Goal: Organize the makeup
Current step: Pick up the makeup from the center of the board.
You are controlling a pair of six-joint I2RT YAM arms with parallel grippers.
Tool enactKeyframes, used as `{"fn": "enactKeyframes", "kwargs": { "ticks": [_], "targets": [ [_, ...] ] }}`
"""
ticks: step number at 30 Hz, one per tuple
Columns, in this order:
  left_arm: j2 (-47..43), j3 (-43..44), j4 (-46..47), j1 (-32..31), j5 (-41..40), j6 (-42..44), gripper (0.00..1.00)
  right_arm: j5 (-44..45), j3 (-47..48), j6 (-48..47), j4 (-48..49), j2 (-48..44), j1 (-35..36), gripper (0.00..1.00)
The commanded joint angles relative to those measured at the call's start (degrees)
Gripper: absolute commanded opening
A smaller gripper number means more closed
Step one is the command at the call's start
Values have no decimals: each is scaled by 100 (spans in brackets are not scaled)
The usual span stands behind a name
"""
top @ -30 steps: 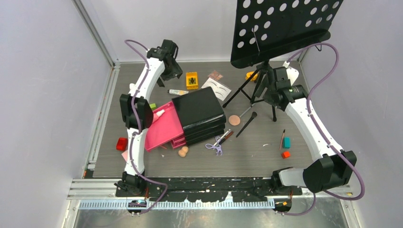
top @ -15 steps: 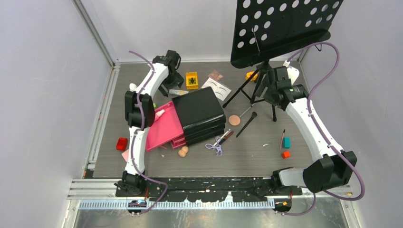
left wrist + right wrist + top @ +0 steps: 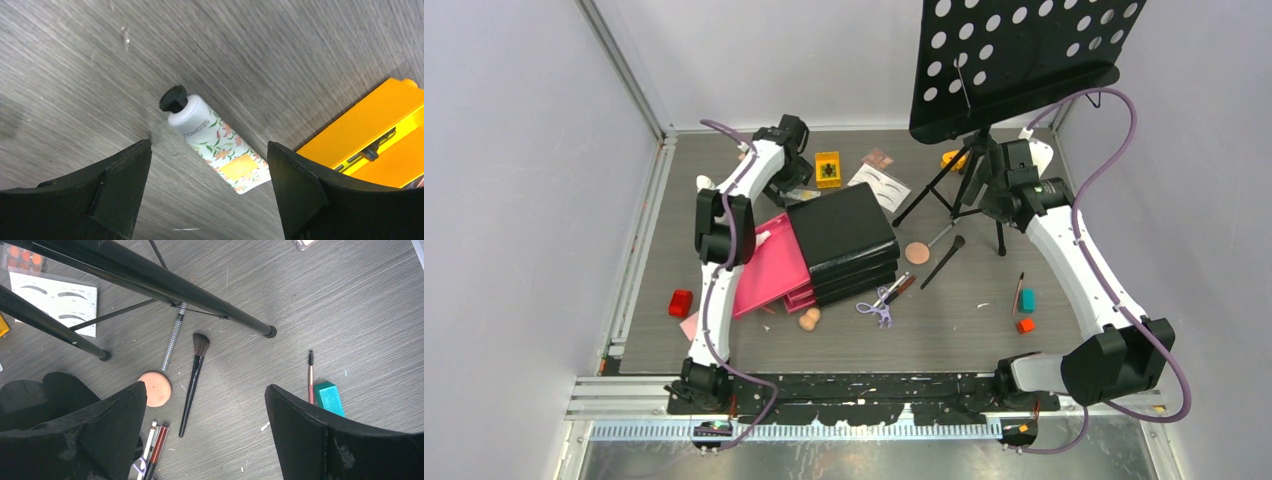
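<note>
My left gripper (image 3: 790, 178) is open and hangs over a white floral tube with a black cap (image 3: 215, 145), which lies between its fingers in the left wrist view (image 3: 208, 152); the arm hides part of the tube from above. A yellow block (image 3: 827, 169) sits just right of it. My right gripper (image 3: 1001, 188) is open and empty (image 3: 206, 390) above a black brush (image 3: 194, 380) and a round peach sponge (image 3: 155, 388). The white eyebrow card (image 3: 879, 186), lilac scissors (image 3: 876, 309), two peach sponges (image 3: 809, 319), and teal (image 3: 1027, 299), orange (image 3: 1025, 325) and red (image 3: 681, 302) blocks lie scattered.
The black chest (image 3: 842, 240) stands mid-table with a pink drawer (image 3: 769, 265) pulled out to the left, a pink tube (image 3: 759, 238) in it. The black music stand (image 3: 1024, 60) overhangs the back right; its tripod legs (image 3: 150, 275) spread close to my right gripper.
My left arm has come down at the back left, bringing its gripper over the floral tube beside the yellow block. The right arm has not moved.
</note>
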Motion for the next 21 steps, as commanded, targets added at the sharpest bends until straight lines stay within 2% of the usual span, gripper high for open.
{"fn": "enactKeyframes", "kwargs": {
  "ticks": [1, 5, 13, 15, 21],
  "targets": [
    [216, 458, -226, -21, -324, -346, 87, -5, 173, -147, 45, -87, -57, 92],
    [261, 442, -350, -21, -391, -433, 76, -14, 216, -199, 44, -54, -91, 92],
    [76, 226, -302, -12, -385, -275, 44, 47, 236, -216, 47, -51, -132, 92],
    [27, 261, -228, -12, -358, -124, 40, 42, 221, -185, 72, -42, -143, 91],
    [-179, 713, -204, 26, -422, 280, 37, -20, 179, -168, 225, -16, -157, 91]
  ]
}}
